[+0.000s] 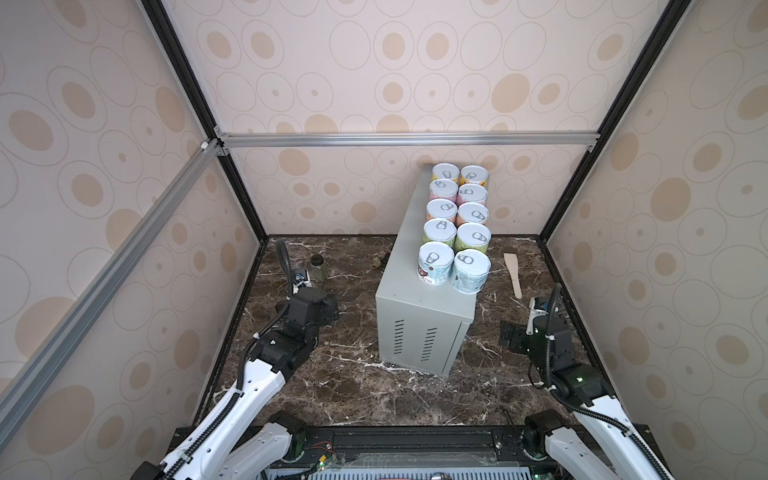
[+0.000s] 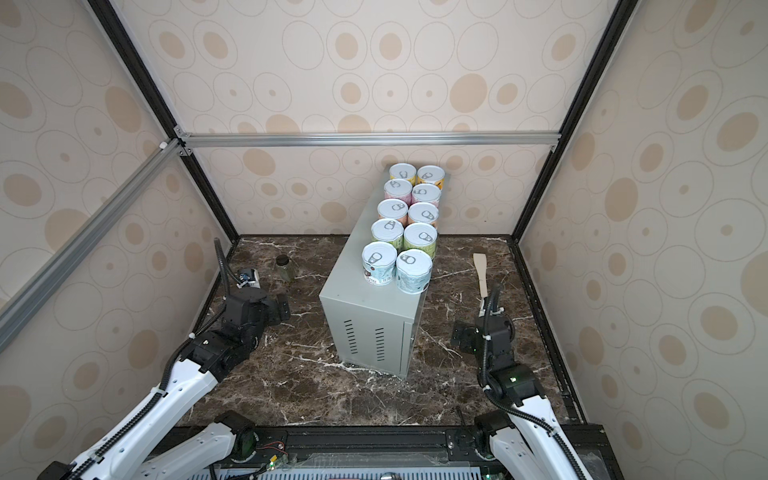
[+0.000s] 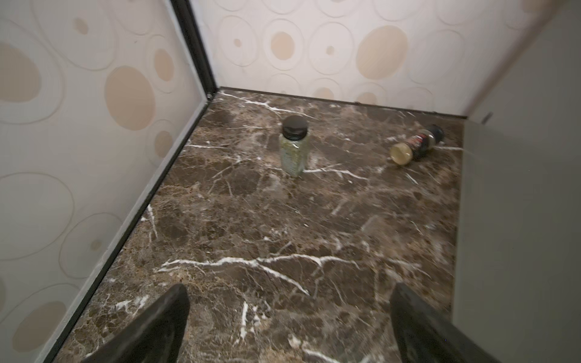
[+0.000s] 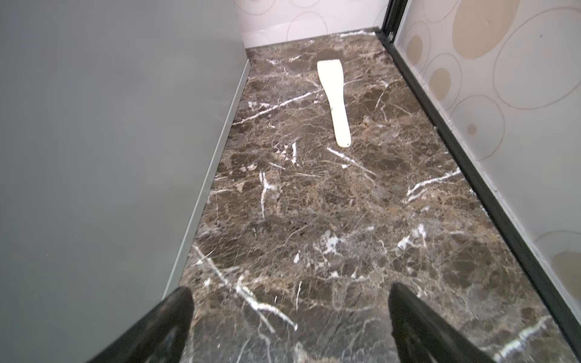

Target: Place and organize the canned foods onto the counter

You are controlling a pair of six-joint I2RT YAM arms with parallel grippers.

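We're in a robot test booth, a lab rig dressed as a kitchen.
Wallpaper panels (image 1: 415, 83) on alu frame bars (image 1: 395, 139), marble-look floor (image 1: 374, 399), 2 robot arms (image 1: 257, 382) up front; tins (image 1: 441, 209), spice jar (image 3: 294, 147), wooden spatula (image 4: 333, 100) as props.

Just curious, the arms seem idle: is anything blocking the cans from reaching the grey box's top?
Nothing visible: all ten cans already stand on the box in two rows. The jar, bottle and spatula are on the marble beside it.

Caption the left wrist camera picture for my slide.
Left wrist view: open left gripper over the marble surface, facing an upright black-lidded jar and a toppled bottle near the grey counter.
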